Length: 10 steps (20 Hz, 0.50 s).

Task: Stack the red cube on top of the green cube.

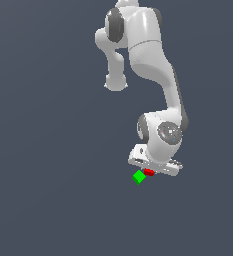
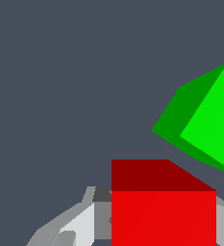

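Red cube [image 2: 163, 211] sits clamped between the gripper [image 1: 149, 171] fingers [image 2: 72, 226], just beside the green cube [image 1: 139, 177], apart from it.

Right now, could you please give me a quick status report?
Pincer shut on red cube. Green cube close beside, not yet under it. Nothing between them.

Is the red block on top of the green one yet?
No. The red block sits between the gripper's fingers, beside the green block.
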Tool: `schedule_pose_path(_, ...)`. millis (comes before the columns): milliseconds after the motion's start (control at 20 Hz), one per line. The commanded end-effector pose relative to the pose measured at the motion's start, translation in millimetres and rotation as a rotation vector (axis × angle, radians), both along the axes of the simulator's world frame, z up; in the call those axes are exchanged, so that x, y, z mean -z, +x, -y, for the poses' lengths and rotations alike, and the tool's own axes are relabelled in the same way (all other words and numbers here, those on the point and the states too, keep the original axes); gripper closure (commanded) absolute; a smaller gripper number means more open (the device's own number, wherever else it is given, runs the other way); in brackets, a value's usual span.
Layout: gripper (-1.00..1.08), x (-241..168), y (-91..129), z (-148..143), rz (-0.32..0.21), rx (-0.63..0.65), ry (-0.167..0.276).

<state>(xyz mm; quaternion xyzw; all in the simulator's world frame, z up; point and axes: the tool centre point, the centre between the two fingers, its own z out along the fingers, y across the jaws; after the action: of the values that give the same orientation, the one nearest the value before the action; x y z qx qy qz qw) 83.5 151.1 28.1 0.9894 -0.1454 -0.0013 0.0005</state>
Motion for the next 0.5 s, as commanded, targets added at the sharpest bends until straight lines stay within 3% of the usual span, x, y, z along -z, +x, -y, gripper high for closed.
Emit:
schedule_pose_path(0,1.08,-10.9,0.4,-0.1,0.002,0.0,0.0)
schedule_pose_path(450,1.08,-71.6,-0.3,0.0,0.002,0.0,0.0)
